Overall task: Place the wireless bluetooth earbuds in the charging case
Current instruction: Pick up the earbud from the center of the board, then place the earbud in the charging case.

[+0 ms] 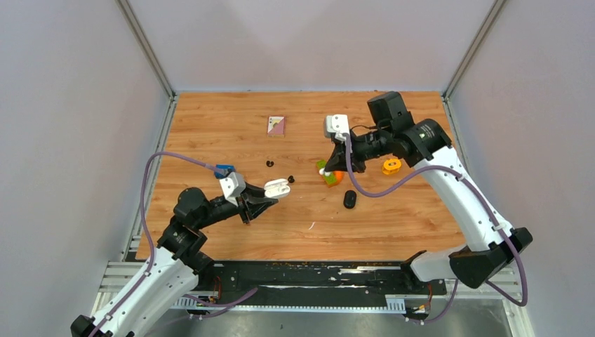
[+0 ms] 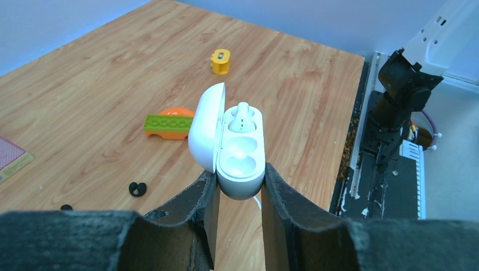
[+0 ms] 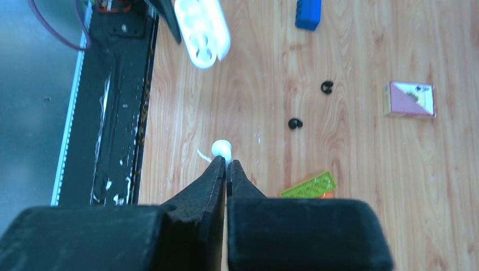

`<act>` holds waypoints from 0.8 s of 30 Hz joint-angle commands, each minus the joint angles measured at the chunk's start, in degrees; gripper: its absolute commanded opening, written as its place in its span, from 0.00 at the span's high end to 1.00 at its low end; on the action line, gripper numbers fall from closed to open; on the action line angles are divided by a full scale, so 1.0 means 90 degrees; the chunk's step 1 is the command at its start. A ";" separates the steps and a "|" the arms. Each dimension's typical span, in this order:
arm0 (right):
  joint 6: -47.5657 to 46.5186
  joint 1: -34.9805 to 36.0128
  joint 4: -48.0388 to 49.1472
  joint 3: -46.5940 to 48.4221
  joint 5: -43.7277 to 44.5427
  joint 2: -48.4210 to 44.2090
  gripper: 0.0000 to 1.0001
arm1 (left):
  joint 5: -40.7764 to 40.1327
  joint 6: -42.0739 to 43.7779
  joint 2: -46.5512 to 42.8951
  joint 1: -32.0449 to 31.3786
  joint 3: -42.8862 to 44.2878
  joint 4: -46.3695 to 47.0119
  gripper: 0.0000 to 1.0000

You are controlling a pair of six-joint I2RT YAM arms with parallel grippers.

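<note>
The left hand (image 2: 239, 176) is clamped on the lower body of the white pill-shaped plastic charging case (image 2: 242, 164). It holds the case above the wooden counter (image 2: 85, 84) with the lid swung open to one side. 1 seated white earbud (image 2: 243, 116) fills the far socket, and the near socket is bare.

The right hand (image 3: 226, 164) has its fingers pressed together. A small, rounded loose white earbud (image 3: 221, 149) sits right at their tips, apparently nipped by a thin part, close to the orange-and-green toy block (image 3: 309, 185). 2 tiny black earbuds (image 3: 295, 123) lie on the counter between the 2 hands, and a black pill-shaped case (image 1: 349, 200) lies near the toy.

The loose bud is likely featherlight, hard and glossy, so it is slippery. A pinch on so little surface could let it swivel or squirt out if squeezed harder. The best hold is probably across its narrowest part, which leaves the end that enters the socket free.

The case looks light, stiff and smooth. Gripping its flat sides below the hinge, as now, keeps the lid and both sockets clear, though it could tilt under a downward push.
</note>
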 commanded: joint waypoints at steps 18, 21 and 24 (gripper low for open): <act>0.0730 0.3076 -0.0353 0.2232 0.2187 0.1553 1.00 | 0.0461 0.0064 0.0146 0.0025 -0.0014 0.0343 0.99; 0.0810 0.3316 -0.0175 0.2306 0.2565 0.1652 1.00 | 0.0479 0.0032 0.0082 0.0011 -0.0015 0.0353 0.99; 0.0889 0.3445 0.0069 0.2340 0.2758 0.1724 1.00 | 0.0464 0.0011 -0.0059 0.0005 -0.0031 0.0380 0.99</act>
